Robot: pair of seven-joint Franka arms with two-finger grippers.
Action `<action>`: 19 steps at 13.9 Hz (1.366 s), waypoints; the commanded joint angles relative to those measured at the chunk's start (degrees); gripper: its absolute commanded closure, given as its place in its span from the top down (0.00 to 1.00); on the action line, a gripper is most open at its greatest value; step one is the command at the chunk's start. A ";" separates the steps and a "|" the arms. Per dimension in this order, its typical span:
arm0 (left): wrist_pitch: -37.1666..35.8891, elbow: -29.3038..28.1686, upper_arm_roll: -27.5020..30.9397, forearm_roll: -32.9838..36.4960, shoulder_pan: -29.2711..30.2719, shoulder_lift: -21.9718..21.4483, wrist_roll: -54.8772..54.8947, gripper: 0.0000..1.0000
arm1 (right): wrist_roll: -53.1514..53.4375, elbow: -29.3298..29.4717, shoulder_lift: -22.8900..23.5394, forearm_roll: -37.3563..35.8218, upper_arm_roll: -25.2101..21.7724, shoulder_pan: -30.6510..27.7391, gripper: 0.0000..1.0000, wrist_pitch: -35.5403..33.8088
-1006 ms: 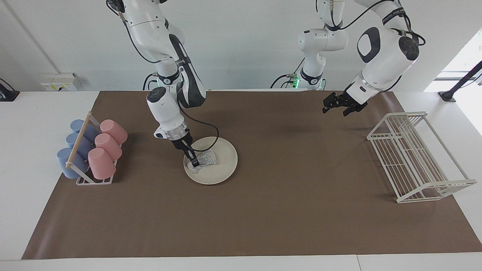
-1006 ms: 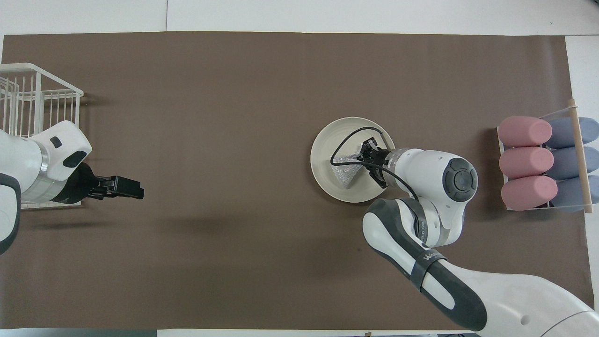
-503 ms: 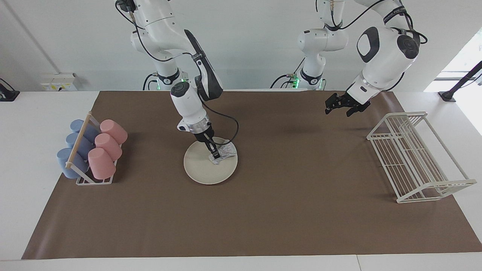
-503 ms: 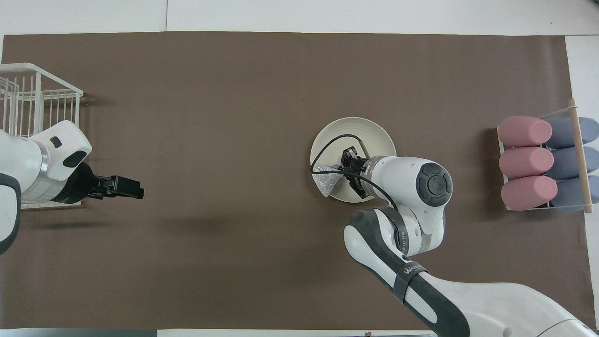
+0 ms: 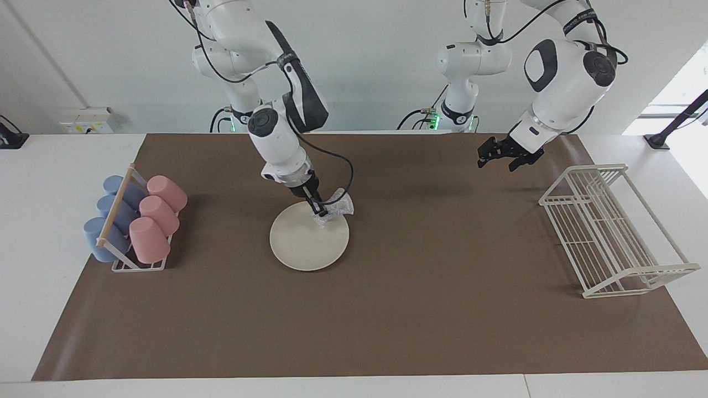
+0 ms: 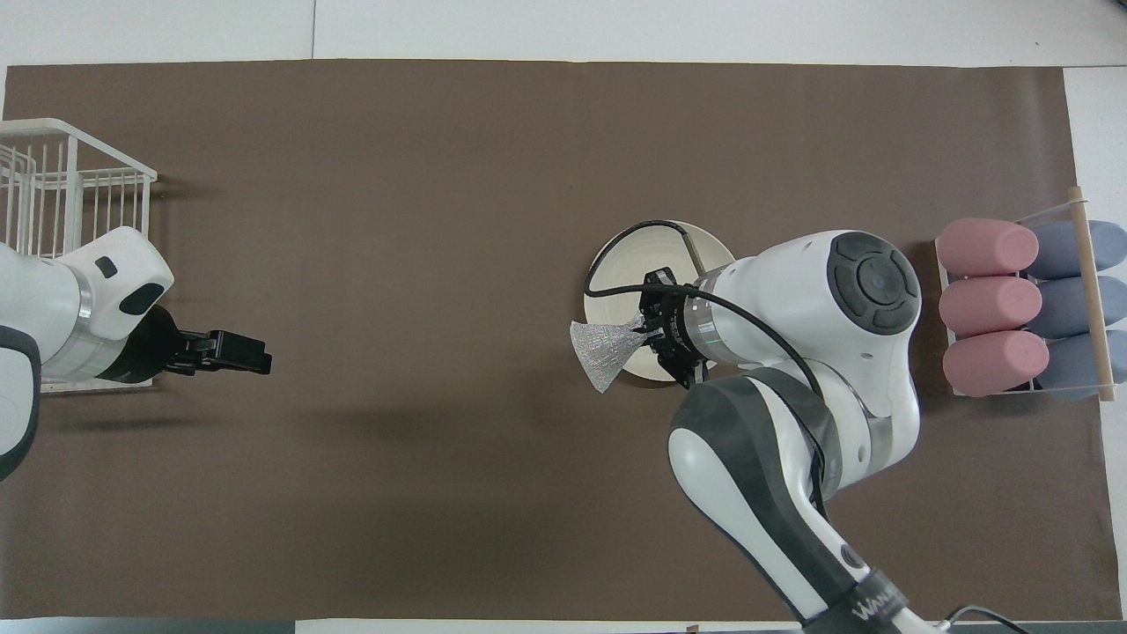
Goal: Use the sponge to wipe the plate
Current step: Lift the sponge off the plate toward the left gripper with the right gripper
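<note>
- since the earlier frames, the right gripper (image 5: 319,211) had carried the sponge (image 5: 336,209) from the middle of the plate (image 5: 308,243) to the plate's rim on the side toward the left arm's end of the table and nearer to the robots; the left arm had stayed in place.
- the right gripper's fingers were clamped together on one corner of the sponge, and the rest of the sponge fanned out past the plate's edge over the brown mat (image 5: 442,309).
- the left gripper (image 5: 500,157) waited in the air over the mat near the wire rack (image 5: 614,232), fingers apart and holding nothing.
- the plate lay flat on the mat, toward the right arm's end of the table, with most of its surface bare.
- a cup holder (image 5: 133,221) with pink and blue cups lying on their sides stood at the right arm's end, well apart from the plate; the wire rack stood at the left arm's end.
- open mat lay between plate and wire rack and on the side of the plate farther from the robots; nothing stood there.
- the overhead view showed the sponge (image 6: 603,348) overhanging the rim, while the right arm's wrist covered part of the plate (image 6: 616,264); the facing view showed the plate nearly whole.
</note>
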 commanded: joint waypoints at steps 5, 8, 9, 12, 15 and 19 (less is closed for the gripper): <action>0.79 0.11 -0.13 -6.66 -1.99 -0.30 -8.30 1.00 | 17.15 15.59 -3.02 -5.97 0.69 1.39 0.00 -20.48; 0.09 -0.06 0.05 -20.56 -1.20 -0.30 -9.83 1.00 | 24.37 16.93 -3.02 -6.68 0.95 4.98 0.00 -21.03; -0.18 -0.15 0.05 -24.86 -1.12 -0.39 -9.92 1.00 | 28.31 17.28 -2.76 -6.51 0.95 6.91 0.00 -18.94; -0.88 -0.59 0.05 -37.17 -1.29 -0.56 -12.55 1.00 | 36.77 17.28 -1.01 -6.86 0.95 11.75 0.00 -12.07; -0.62 -1.73 -0.13 -46.85 -2.08 -0.65 -15.98 1.00 | 36.87 17.28 -0.74 -7.30 0.95 11.85 0.00 -12.06; 3.40 -2.87 -0.22 -55.64 -5.42 -0.12 -16.51 1.00 | 36.87 17.20 -0.74 -8.62 0.95 11.85 0.00 -12.32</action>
